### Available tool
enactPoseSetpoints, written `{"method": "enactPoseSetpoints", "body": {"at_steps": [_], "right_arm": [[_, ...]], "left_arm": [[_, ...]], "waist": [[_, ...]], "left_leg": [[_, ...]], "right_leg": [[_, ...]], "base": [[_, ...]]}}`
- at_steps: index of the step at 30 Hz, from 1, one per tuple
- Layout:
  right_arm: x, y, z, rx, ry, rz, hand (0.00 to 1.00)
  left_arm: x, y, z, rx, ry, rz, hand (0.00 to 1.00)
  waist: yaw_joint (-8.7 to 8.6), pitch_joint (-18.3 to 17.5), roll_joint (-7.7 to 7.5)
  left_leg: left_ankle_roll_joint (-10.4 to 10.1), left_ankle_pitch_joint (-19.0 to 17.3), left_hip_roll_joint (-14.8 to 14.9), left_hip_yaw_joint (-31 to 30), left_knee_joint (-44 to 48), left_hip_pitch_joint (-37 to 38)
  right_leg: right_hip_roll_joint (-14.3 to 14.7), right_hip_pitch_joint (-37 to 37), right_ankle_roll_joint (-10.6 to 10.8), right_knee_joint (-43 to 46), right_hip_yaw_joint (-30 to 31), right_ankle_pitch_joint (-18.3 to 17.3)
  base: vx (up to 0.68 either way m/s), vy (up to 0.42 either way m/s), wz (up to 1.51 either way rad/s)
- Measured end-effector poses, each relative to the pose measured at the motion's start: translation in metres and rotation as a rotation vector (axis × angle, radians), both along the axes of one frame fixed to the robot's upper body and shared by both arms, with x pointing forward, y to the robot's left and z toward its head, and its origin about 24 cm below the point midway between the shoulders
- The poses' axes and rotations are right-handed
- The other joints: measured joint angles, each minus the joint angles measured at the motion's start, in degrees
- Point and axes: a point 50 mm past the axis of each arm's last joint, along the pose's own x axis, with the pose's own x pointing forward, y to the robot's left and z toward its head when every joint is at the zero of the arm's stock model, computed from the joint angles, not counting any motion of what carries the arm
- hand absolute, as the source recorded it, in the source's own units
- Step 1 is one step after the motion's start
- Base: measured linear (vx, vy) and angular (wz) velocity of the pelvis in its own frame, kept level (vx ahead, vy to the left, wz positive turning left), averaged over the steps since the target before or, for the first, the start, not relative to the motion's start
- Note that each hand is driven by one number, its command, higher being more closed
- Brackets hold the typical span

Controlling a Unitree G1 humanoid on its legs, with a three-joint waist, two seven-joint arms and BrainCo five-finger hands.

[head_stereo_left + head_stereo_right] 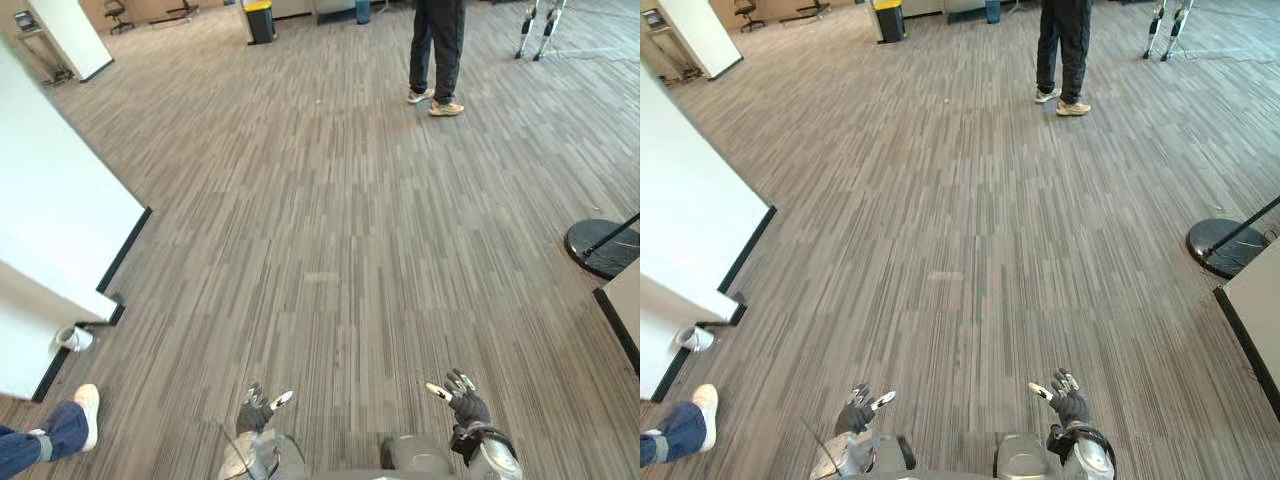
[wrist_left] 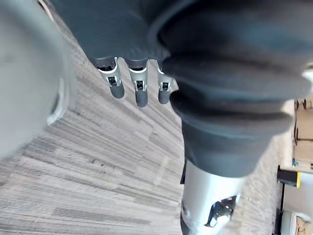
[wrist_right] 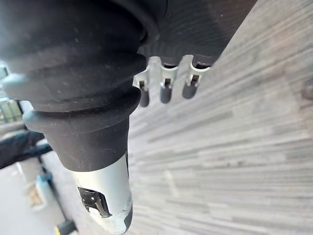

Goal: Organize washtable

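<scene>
Carpeted floor stretches ahead of our two hands, with no washtable to be seen.

We hold the left hand (image 1: 258,410) and right hand (image 1: 462,400) low, well apart, fingers loosely straight and grasping nothing, which suits walking rather than working. Far beyond the right hand a person (image 1: 437,50) stands. Off to the left hand's side a white panel (image 1: 60,210) rises, with a small white cup (image 1: 75,338) at its foot and a shoe (image 1: 88,405) nearby. Past the right hand sits a round black base (image 1: 600,245). Where the task's things lie we cannot tell.
</scene>
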Motion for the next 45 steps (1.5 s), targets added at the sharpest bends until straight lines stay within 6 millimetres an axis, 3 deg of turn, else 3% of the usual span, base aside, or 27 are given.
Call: {"method": "enactPoseSetpoints", "body": {"at_steps": [1, 3, 4, 5, 6, 7, 8, 9, 10, 11, 13, 15, 16, 17, 18, 19, 20, 22, 23, 25, 27, 29, 32, 33, 34, 37, 45], "right_arm": [[-0.003, -0.003, 0.0, -0.007, 0.003, -0.009, 0.0], [-0.007, -0.003, -0.002, -0.008, 0.015, -0.005, 0.0], [-0.009, 0.0, -0.005, 0.002, 0.025, -0.007, 0.0], [-0.007, 0.003, -0.005, 0.01, 0.02, -0.006, 0.0], [-0.004, 0.007, -0.005, 0.018, 0.019, 0.001, 0.0], [-0.006, 0.014, -0.007, 0.034, 0.03, 0.002, 0.0], [-0.006, 0.016, -0.009, 0.042, 0.035, -0.001, 0.0], [-0.008, 0.019, -0.011, 0.05, 0.046, 0.003, 0.0], [-0.01, 0.022, -0.012, 0.053, 0.053, 0.019, 0.0], [-0.008, 0.024, -0.011, 0.051, 0.045, 0.034, 0.0], [-0.005, 0.022, -0.006, 0.044, 0.02, 0.033, 0.0], [-0.003, 0.019, -0.003, 0.039, 0.001, 0.029, 0.0], [-0.007, 0.017, -0.005, 0.036, 0.016, 0.021, 0.0], [-0.018, 0.012, -0.009, 0.037, 0.044, -0.01, 0.0], [-0.024, 0.008, -0.011, 0.03, 0.059, -0.026, 0.0], [-0.027, -0.001, -0.013, 0.009, 0.08, -0.049, 0.0], [-0.02, -0.009, -0.008, -0.008, 0.054, -0.064, 0.0], [-0.02, -0.012, -0.004, -0.013, 0.035, -0.072, 0.0], [-0.02, -0.016, -0.003, -0.018, 0.028, -0.083, 0.0], [-0.015, -0.021, 0.001, -0.036, 0.012, -0.083, 0.0], [-0.015, -0.024, 0.001, -0.041, 0.012, -0.099, 0.0], [-0.015, -0.029, 0.002, -0.04, 0.005, -0.131, 0.0], [-0.009, -0.031, 0.003, -0.041, -0.003, -0.139, 0.0], [-0.011, -0.032, 0.002, -0.043, 0.004, -0.14, 0.0], [-0.017, -0.037, 0.0, -0.055, 0.027, -0.15, 0.0], [-0.035, -0.033, -0.01, -0.039, 0.085, -0.192, 0.0], [-0.052, -0.015, -0.028, 0.02, 0.186, -0.186, 0.0]], "left_arm": [[0.005, -0.002, 0.005, 0.008, -0.026, 0.006, 0.0], [0.004, -0.002, 0.007, 0.017, -0.042, 0.016, 0.0], [0.001, 0.003, 0.007, 0.031, -0.04, 0.018, 0.0], [0.002, 0.004, 0.008, 0.032, -0.045, 0.02, 0.0], [0.005, 0.004, 0.01, 0.035, -0.056, 0.017, 0.0], [0.011, 0.006, 0.012, 0.05, -0.067, -0.009, 0.0], [0.014, 0.005, 0.013, 0.054, -0.074, -0.03, 0.0], [0.021, -0.002, 0.016, 0.05, -0.092, -0.065, 0.0], [0.027, -0.004, 0.018, 0.059, -0.109, -0.091, 0.0], [0.033, -0.006, 0.022, 0.07, -0.129, -0.124, 0.0], [0.045, -0.014, 0.027, 0.072, -0.165, -0.183, 0.0], [0.058, -0.025, 0.034, 0.07, -0.207, -0.26, 0.0], [0.066, -0.03, 0.037, 0.074, -0.226, -0.3, 0.0], [0.068, -0.032, 0.038, 0.087, -0.232, -0.336, 0.0], [0.069, -0.034, 0.038, 0.088, -0.234, -0.344, 0.0], [0.071, -0.044, 0.037, 0.068, -0.233, -0.359, 0.0], [0.071, -0.045, 0.037, 0.073, -0.235, -0.378, 0.0], [0.066, -0.046, 0.034, 0.07, -0.219, -0.382, 0.0], [0.059, -0.046, 0.03, 0.057, -0.201, -0.378, 0.0], [0.051, -0.047, 0.025, 0.04, -0.18, -0.375, 0.0], [0.044, -0.044, 0.022, 0.032, -0.16, -0.346, 0.0], [0.039, -0.041, 0.022, 0.017, -0.158, -0.302, 0.0], [0.037, -0.036, 0.024, 0.01, -0.167, -0.257, 0.0], [0.036, -0.036, 0.023, 0.01, -0.163, -0.256, 0.0], [0.034, -0.038, 0.022, 0.002, -0.159, -0.254, 0.0], [0.035, -0.037, 0.022, 0.007, -0.159, -0.254, 0.0], [0.018, -0.015, 0.009, 0.056, -0.07, -0.23, 0.0]], "waist": [[0.43, -0.1, 0.08], [1.02, -0.8, -0.81], [1.46, -1.9, -2.83], [1.94, -2.8, -5.11], [2.0, -2.7, -6.54], [1.11, -2.7, -8.37], [0.48, -2.6, -8.71], [-0.04, -2.1, -7.95], [-0.19, -1.7, -7.39], [-0.43, -1.5, -6.41], [-2.07, -1.4, -4.48], [-3.88, -1.0, -3.99], [-4.75, -0.8, -4.27], [-5.85, -1.1, -5.9], [-6.3, -1.0, -5.96], [-5.63, -0.5, -2.84], [-5.74, -0.6, -2.36], [-5.76, -0.5, -2.86], [-5.52, -0.4, -2.79], [-3.91, -0.2, -2.51], [-2.58, -0.1, -2.89], [-1.78, -0.2, -3.0], [-1.2, -0.5, -2.59], [-1.23, -0.7, -2.22], [-1.28, -1.5, -0.77], [-1.64, -2.6, -2.28], [-2.48, -3.5, -1.67]], "left_leg": [[-0.1, 0.3, -0.9, -1.4, -7.5, -0.2], [0.5, 0.9, -1.6, -1.0, -5.1, -0.9], [2.4, 3.9, -3.4, -2.2, -1.1, -1.2], [4.1, 3.3, -4.8, -3.4, 6.0, -3.0], [8.9, 0.7, -5.1, -3.1, 11.1, -3.3], [9.5, -4.3, -6.3, -2.1, 15.2, -1.9], [9.8, -6.3, -7.0, -2.3, 15.8, -0.5], [10.1, -8.2, -7.6, -2.0, 15.2, 2.6], [10.0, -10.1, -7.8, -1.6, 12.6, 7.7], [9.4, -10.5, -8.0, -1.1, 7.8, 13.2], [8.6, -10.0, -7.7, -0.8, 0.8, 19.7], [8.5, -9.9, -8.1, -0.6, -2.7, 23.7], [8.4, -10.0, -8.3, -0.6, -3.6, 25.7], [6.7, -10.6, -9.0, -0.9, -4.4, 28.6], [4.9, -11.6, -9.3, -1.3, -4.4, 30.0], [3.5, -12.4, -6.5, -1.4, -3.6, 31.8], [1.2, -9.9, -5.6, -2.2, 0.7, 30.7], [0.5, -6.1, -4.0, -4.1, 11.0, 29.1], [-1.3, -0.1, -1.0, -6.7, 23.5, 25.1], [-2.1, -0.3, 2.7, -8.6, 44.3, 15.6], [-0.2, -1.9, 3.3, -6.2, 46.6, 11.2], [2.0, -3.2, 2.6, -2.8, 36.1, 10.1], [2.8, -2.1, -3.4, -4.6, 8.2, 10.8], [4.0, -0.1, -4.4, -5.1, 4.1, 11.0], [5.7, 5.7, -5.5, -5.4, -1.3, 11.1], [6.5, 4.7, -7.7, -3.3, -7.9, 14.8], [6.3, 6.9, -9.8, -2.5, -16.6, 17.5]], "right_leg": [[0.3, 2.4, 1.8, -0.2, 0.7, -1.8], [-0.7, 5.3, 3.8, 1.4, 2.8, -6.6], [-3.1, 5.2, 5.0, 5.2, 4.5, -9.4], [-5.9, 0.4, 6.7, 17.0, 4.8, -10.5], [-8.3, -4.1, 8.9, 27.8, 4.0, -8.6], [-12.3, -8.8, 10.3, 40.2, 1.6, -0.5], [-14.0, -10.5, 9.5, 44.5, 0.2, 6.3], [-15.8, -12.6, 8.5, 49.5, -0.8, 14.6], [-16.1, -15.2, 5.5, 54.2, -2.2, 9.7], [-15.6, -18.3, 4.5, 55.3, -5.4, 4.8], [-13.2, -23.8, 3.8, 48.9, -11.4, 0.3], [-11.3, -28.8, 3.6, 33.9, -14.3, 0.1], [-9.7, -29.1, 4.0, 17.4, -13.9, 3.5], [-9.0, -27.3, 4.5, 0.9, -12.8, 11.2], [-9.0, -26.0, 3.8, -1.6, -12.2, 19.4], [-7.0, -25.9, 0.7, 2.4, -12.4, 21.1], [-7.4, -27.1, -0.3, 9.2, -11.8, 15.5], [-9.1, -25.5, -0.6, 15.5, -12.2, 8.8], [-8.9, -21.7, -0.8, 16.1, -13.1, 5.6], [-6.9, -14.7, -1.3, 12.0, -13.6, 4.1], [-5.8, -8.7, -1.2, 6.3, -13.7, 4.7], [-5.0, -4.7, -0.6, 1.7, -12.9, 5.4], [-3.6, -3.3, 0.2, -0.3, -9.2, 5.3], [-3.3, -3.3, 0.6, -0.3, -8.5, 5.0], [-1.9, -3.3, 1.7, -0.3, -7.2, 4.4], [-3.3, -3.2, 3.3, -0.4, -6.0, 3.4], [-3.9, -3.4, 4.2, -2.9, -5.7, 3.5]], "base": [[0.55, 0.102, -0.33], [0.76, 0.22, -0.7], [0.95, 0.297, -1.1], [0.96, 0.322, -1.03], [0.78, 0.241, -0.61], [0.79, 0.249, -0.12], [0.62, 0.16, 0.14], [0.89, 0.173, 0.01], [0.82, 0.094, -0.17], [0.67, 0.062, -0.22], [0.63, -0.012, 0.02], [0.69, -0.086, 0.28], [0.66, -0.203, 0.62], [0.68, -0.226, 0.79], [0.71, -0.25, 0.62], [0.65, -0.257, 0.3], [0.6, -0.268, 0.13], [0.53, -0.299, 0.23], [0.6, -0.343, 0.21], [0.48, -0.243, -0.09], [0.36, -0.142, -0.25], [0.34, -0.102, -0.38], [0.35, -0.018, -0.62], [0.31, 0.066, -0.54], [0.3, 0.105, -0.3], [0.24, 0.107, -0.07], [0.07, 0.037, -0.01]]}}
